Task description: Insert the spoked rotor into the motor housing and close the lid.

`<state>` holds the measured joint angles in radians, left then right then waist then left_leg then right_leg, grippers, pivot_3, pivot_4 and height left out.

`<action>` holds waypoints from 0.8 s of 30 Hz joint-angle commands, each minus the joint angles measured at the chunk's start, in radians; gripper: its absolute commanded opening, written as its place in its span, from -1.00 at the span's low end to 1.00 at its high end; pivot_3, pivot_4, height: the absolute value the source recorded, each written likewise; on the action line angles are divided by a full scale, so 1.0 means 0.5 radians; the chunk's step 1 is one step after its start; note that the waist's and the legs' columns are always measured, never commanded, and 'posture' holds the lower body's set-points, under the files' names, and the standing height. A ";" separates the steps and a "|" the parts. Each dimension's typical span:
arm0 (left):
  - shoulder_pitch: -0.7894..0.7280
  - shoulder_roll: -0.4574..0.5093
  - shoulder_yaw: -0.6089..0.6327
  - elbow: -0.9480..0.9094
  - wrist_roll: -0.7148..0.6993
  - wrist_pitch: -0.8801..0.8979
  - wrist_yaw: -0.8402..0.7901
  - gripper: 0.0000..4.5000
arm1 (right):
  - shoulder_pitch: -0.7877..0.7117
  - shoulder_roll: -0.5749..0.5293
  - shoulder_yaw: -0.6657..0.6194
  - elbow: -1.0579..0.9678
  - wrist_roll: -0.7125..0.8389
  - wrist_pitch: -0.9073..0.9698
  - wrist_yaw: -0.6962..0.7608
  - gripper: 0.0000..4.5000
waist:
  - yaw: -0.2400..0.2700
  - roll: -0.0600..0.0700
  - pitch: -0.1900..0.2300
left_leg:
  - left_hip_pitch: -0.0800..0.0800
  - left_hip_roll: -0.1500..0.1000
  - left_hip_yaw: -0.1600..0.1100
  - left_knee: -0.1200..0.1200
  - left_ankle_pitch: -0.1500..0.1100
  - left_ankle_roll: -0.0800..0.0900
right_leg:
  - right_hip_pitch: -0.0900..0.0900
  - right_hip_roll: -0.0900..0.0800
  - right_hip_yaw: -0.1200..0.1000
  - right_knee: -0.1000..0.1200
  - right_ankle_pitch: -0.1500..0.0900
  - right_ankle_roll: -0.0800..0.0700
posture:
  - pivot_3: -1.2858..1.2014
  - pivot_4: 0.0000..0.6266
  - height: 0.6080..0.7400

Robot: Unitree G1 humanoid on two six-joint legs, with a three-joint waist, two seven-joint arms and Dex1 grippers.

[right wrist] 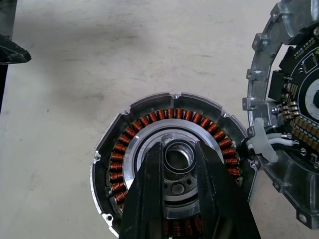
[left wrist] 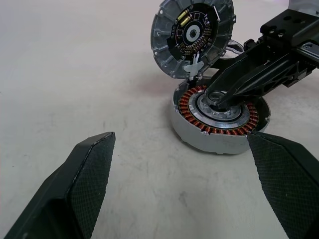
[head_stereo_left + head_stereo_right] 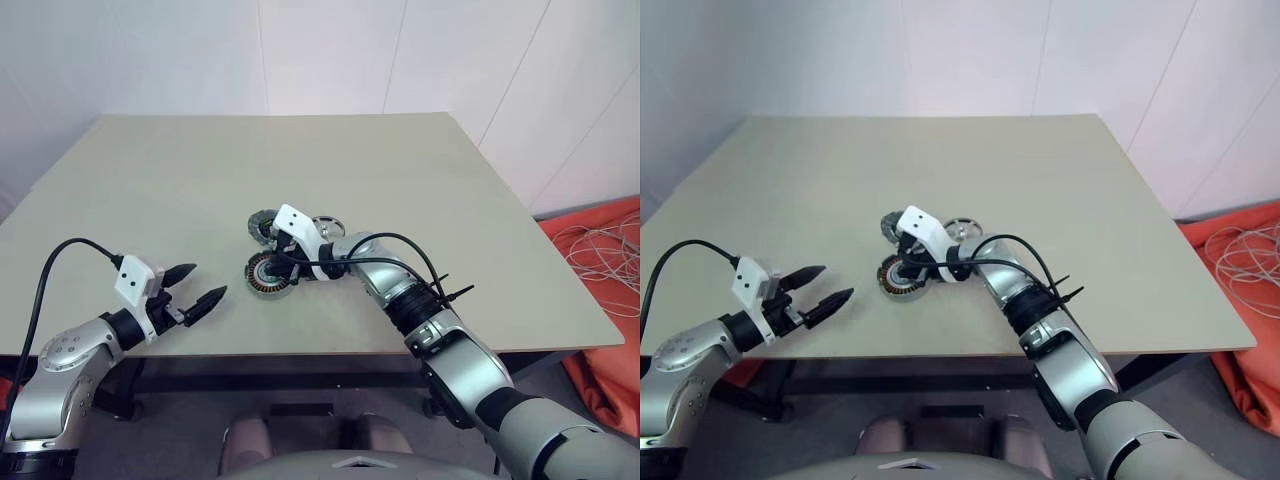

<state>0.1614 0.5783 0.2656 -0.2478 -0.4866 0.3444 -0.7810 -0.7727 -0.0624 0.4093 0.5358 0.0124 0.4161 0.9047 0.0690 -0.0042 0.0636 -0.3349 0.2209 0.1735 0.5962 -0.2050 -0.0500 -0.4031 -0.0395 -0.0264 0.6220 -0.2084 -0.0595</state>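
While my right claw reaches across the beige surface from the right, I see its two black fingers nearly shut around a small silver ring at the centre of the motor housing. The housing lies flat near the middle of the surface, toward the near edge, its copper windings showing all round the silver centre. The lid stands tilted up on edge just behind the housing and touching its rim, its inner face with a dark circuit board turned toward my left wrist camera; white wires run from it to the housing. The spoked rotor rests on the surface just beyond my right arm. My left claw hangs wide open and empty, well apart to the left of the housing.
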 commanded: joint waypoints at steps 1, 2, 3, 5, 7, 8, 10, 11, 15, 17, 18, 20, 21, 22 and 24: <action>-0.026 0.003 0.014 -0.066 -0.011 -0.038 0.003 1.00 | -0.043 0.017 -0.032 -0.035 0.016 -0.002 0.012 -0.75 | 0.000 0.000 0.000 | 0.000 0.000 0.000 0.000 0.000 0.000 | 0.000 0.000 0.000 0.000 0.000 0.000 | 0.03 -1.00 1.00; -0.026 0.003 0.014 -0.066 -0.011 -0.038 0.003 1.00 | -0.041 0.016 -0.032 -0.035 0.014 -0.001 0.013 -0.75 | 0.000 0.000 0.000 | 0.000 0.000 0.000 0.000 0.000 0.000 | 0.000 0.000 0.000 0.000 0.000 0.000 | 0.03 -1.00 1.00; -0.026 0.003 0.014 -0.066 -0.011 -0.039 0.004 1.00 | -0.040 0.015 -0.031 -0.035 0.012 0.000 0.014 -0.75 | 0.000 0.000 0.000 | 0.000 0.000 0.000 0.000 0.000 0.000 | 0.000 0.000 0.000 0.000 0.000 0.000 | 0.03 -1.00 1.00; -0.026 0.002 0.014 -0.066 -0.010 -0.040 0.004 1.00 | -0.038 0.013 -0.031 -0.035 0.010 0.004 0.016 -0.75 | 0.000 0.000 0.000 | 0.000 0.000 0.000 0.000 0.000 0.000 | 0.000 0.000 0.000 0.000 0.000 0.000 | 0.03 -1.00 1.00; -0.033 0.002 0.012 -0.061 -0.008 -0.039 0.005 1.00 | -0.040 0.012 -0.030 -0.025 0.008 -0.001 0.019 -0.75 | 0.000 0.000 0.000 | 0.000 0.000 0.000 0.000 0.000 0.000 | 0.000 0.000 0.000 0.000 0.000 0.000 | 0.03 -1.00 1.00; -0.035 0.002 0.011 -0.060 -0.007 -0.039 0.005 1.00 | -0.041 0.012 -0.031 -0.020 0.007 -0.004 0.019 -0.75 | 0.000 0.000 0.000 | 0.000 0.000 0.000 0.000 0.000 0.000 | 0.000 0.000 0.000 0.000 0.000 0.000 | 0.03 -1.00 1.00; -0.037 0.001 0.009 -0.059 -0.007 -0.039 0.006 1.00 | -0.041 0.014 -0.032 -0.016 0.003 -0.005 0.020 -0.75 | 0.000 0.000 0.000 | 0.000 0.000 0.000 0.000 0.000 0.000 | 0.000 0.000 0.000 0.000 0.000 0.000 | 0.03 -1.00 1.00; -0.038 0.000 0.009 -0.058 -0.006 -0.039 0.006 1.00 | -0.041 0.015 -0.033 -0.016 0.001 -0.005 0.021 -0.75 | 0.000 0.000 0.000 | 0.000 0.000 0.000 0.000 0.000 0.000 | 0.000 0.000 0.000 0.000 0.000 0.000 | 0.03 -1.00 1.00; -0.040 -0.002 0.006 -0.057 -0.005 -0.038 0.006 1.00 | -0.039 0.018 -0.035 -0.016 0.003 0.006 0.033 -0.75 | 0.000 0.000 0.000 | 0.000 0.001 0.000 0.000 0.000 0.000 | 0.000 0.000 0.000 0.000 0.000 0.000 | 0.03 -1.00 1.00; -0.038 -0.002 0.007 -0.059 -0.006 -0.038 0.006 1.00 | -0.034 0.017 -0.032 -0.024 0.006 0.016 0.044 -0.75 | 0.000 0.000 0.000 | 0.000 0.001 0.000 0.000 0.000 0.000 | 0.000 0.000 0.000 0.000 0.000 0.000 | 0.03 -1.00 1.00; -0.037 -0.002 0.007 -0.060 -0.006 -0.038 0.006 1.00 | -0.031 0.018 -0.033 -0.030 0.008 0.019 0.044 -0.75 | 0.000 0.000 0.000 | 0.000 0.001 0.000 0.000 0.000 0.000 | 0.000 0.000 0.000 0.000 0.000 0.000 | 0.03 -1.00 1.00; -0.037 -0.003 0.006 -0.061 -0.005 -0.038 0.007 1.00 | -0.025 0.017 -0.033 -0.046 0.017 0.031 0.061 -0.59 | 0.000 0.000 0.000 | 0.000 0.001 0.000 0.000 0.000 0.000 | 0.000 0.000 0.000 0.000 0.000 0.000 | 0.03 -1.00 1.00; -0.039 -0.004 0.004 -0.061 -0.004 -0.038 0.008 1.00 | -0.024 0.017 -0.034 -0.050 0.019 0.031 0.065 -0.41 | 0.000 0.000 0.000 | 0.000 0.001 0.000 0.000 0.000 0.000 | 0.000 0.000 0.000 0.000 0.000 0.000 | 0.03 -1.00 1.00; -0.040 -0.005 0.002 -0.061 -0.004 -0.037 0.008 1.00 | -0.024 0.018 -0.036 -0.054 0.020 0.034 0.065 -0.29 | 0.000 0.000 0.000 | 0.000 0.001 0.000 0.000 0.000 0.000 | 0.000 0.000 0.000 0.000 0.000 0.000 | 0.03 -1.00 1.00; -0.040 -0.006 0.000 -0.063 -0.003 -0.037 0.010 1.00 | -0.022 0.018 -0.037 -0.074 0.020 0.047 0.070 0.00 | 0.000 0.000 0.000 | 0.000 0.001 0.000 0.000 0.000 0.000 | 0.000 0.000 0.000 0.000 0.000 0.000 | 0.03 -1.00 1.00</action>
<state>0.1577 0.5745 0.2636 -0.2484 -0.4863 0.3444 -0.7797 -0.7725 -0.0576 0.4069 0.5342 0.0069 0.4375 0.9397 0.0690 -0.0042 0.0637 -0.3348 0.2213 0.1735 0.5962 -0.2050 -0.0500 -0.4032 -0.0395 -0.0264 0.6221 -0.2084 -0.0595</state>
